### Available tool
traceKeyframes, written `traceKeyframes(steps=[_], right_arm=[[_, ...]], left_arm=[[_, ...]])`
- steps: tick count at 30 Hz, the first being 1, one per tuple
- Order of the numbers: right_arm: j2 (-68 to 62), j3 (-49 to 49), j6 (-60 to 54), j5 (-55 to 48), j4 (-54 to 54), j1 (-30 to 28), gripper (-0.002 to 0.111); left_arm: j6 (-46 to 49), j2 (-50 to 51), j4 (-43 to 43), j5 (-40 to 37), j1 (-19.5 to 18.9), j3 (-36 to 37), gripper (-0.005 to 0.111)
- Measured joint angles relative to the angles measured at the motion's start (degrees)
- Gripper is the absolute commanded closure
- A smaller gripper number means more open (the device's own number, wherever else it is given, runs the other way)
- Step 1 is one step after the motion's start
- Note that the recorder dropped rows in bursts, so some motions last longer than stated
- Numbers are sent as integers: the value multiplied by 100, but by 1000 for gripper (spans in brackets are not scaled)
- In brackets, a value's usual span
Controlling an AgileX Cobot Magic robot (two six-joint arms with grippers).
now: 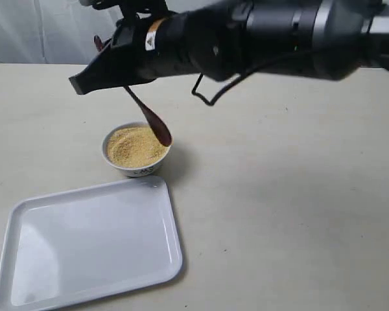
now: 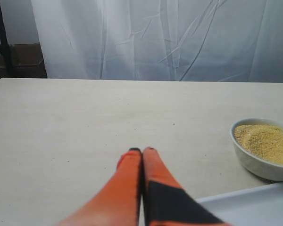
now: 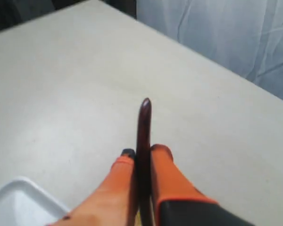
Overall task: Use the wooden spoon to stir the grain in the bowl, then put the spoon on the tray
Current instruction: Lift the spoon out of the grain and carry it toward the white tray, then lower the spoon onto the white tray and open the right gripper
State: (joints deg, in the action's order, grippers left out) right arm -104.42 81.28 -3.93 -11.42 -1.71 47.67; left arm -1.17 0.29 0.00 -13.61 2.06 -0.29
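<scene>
We see the left gripper (image 2: 142,151), orange fingers (image 2: 127,172) pressed together with nothing between them, above the pale table (image 2: 85,122); off to one side sits the bowl (image 2: 254,162), heaped with grain (image 2: 266,142), just beside a corner of the tray (image 2: 254,207); a white curtain (image 2: 170,37) hangs behind.

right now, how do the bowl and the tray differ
The bowl is small, round and deep; the tray is large, flat and rectangular. The bowl holds a mound of grain; the tray holds nothing. The bowl has dark markings outside; the tray is plain. Both are white and sit on the table.
</scene>
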Motion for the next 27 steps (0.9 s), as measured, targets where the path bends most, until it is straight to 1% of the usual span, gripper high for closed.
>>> traceKeyframes(steps=[3, 8, 10, 13, 15, 19, 22, 24, 25, 26, 27], right_arm=[[-82, 571, -883, -1258, -293, 51, 109], [-686, 1250, -3395, -3188, -1777, 316, 109], [-1019, 1459, -3960, -3756, -2127, 429, 109], [-1705, 1986, -4411, -4450, -2401, 604, 109], [-2187, 2383, -4561, -4711, -2448, 729, 109], [-2936, 3082, -4648, -5043, -2521, 1064, 109], [-3222, 3308, -4648, -5086, -2535, 1168, 109], [-3249, 3345, -4648, -5086, -2535, 1168, 95], [-3249, 3356, -4648, -5086, -2535, 1168, 81], [-3249, 3357, -4648, -5075, -2535, 1168, 70], [-3249, 3357, -4648, -5064, -2522, 1168, 62]], left_arm=[[0, 0, 0, 0, 0, 0, 106], [0, 0, 0, 0, 0, 0, 106], [0, 0, 0, 0, 0, 0, 106], [0, 0, 0, 0, 0, 0, 106], [0, 0, 0, 0, 0, 0, 106], [0, 0, 0, 0, 0, 0, 106], [0, 0, 0, 0, 0, 0, 106], [0, 0, 0, 0, 0, 0, 106], [0, 0, 0, 0, 0, 0, 106], [0, 0, 0, 0, 0, 0, 106], [0, 0, 0, 0, 0, 0, 106]])
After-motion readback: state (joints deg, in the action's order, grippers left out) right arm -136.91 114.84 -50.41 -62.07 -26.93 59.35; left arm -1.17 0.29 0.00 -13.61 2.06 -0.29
